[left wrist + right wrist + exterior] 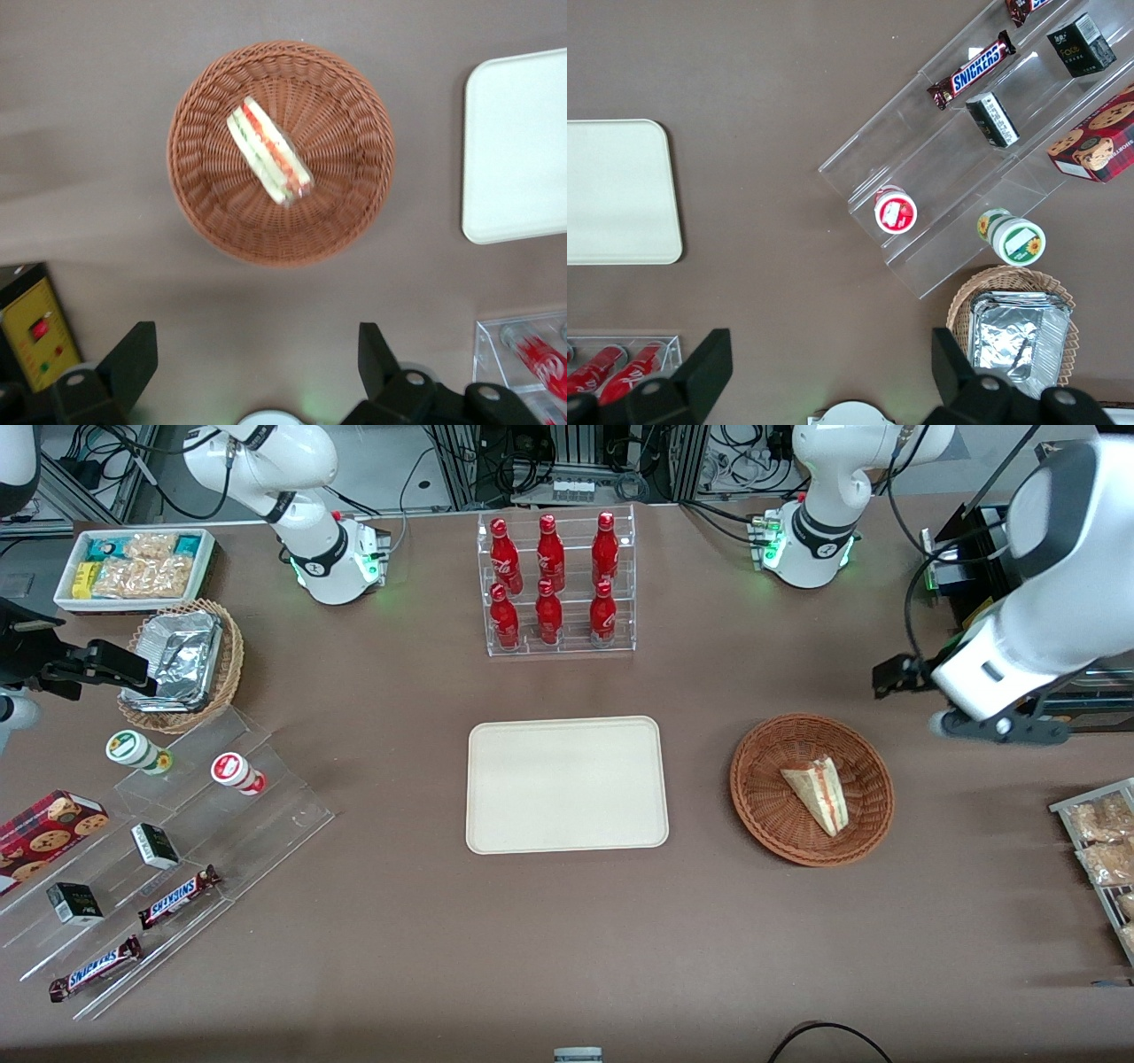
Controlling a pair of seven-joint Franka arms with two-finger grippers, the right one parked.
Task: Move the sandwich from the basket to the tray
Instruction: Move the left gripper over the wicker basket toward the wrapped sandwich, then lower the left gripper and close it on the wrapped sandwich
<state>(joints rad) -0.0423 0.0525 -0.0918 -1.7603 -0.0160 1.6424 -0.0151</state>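
Nothing is moved yet: the sandwich (pixel 819 794) lies in the basket (pixel 762 797), the tray (pixel 567 841) is bare, and the gripper (pixel 257 367) hangs beside the basket with fingers spread and holding nothing.

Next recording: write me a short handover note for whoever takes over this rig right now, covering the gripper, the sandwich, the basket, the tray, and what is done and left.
Gripper: open, holding nothing, hovering high above the table beside the round reddish-brown wicker basket, toward the working arm's end.
Sandwich: the triangular white-bread wedge with red and green filling lies in the basket, untouched.
Tray: the flat cream rectangular plastic tray sits beside the basket at the table's middle, with nothing on it.
Done: nothing yet.
Left: descend over the basket, grasp the sandwich, carry it to the tray, release.
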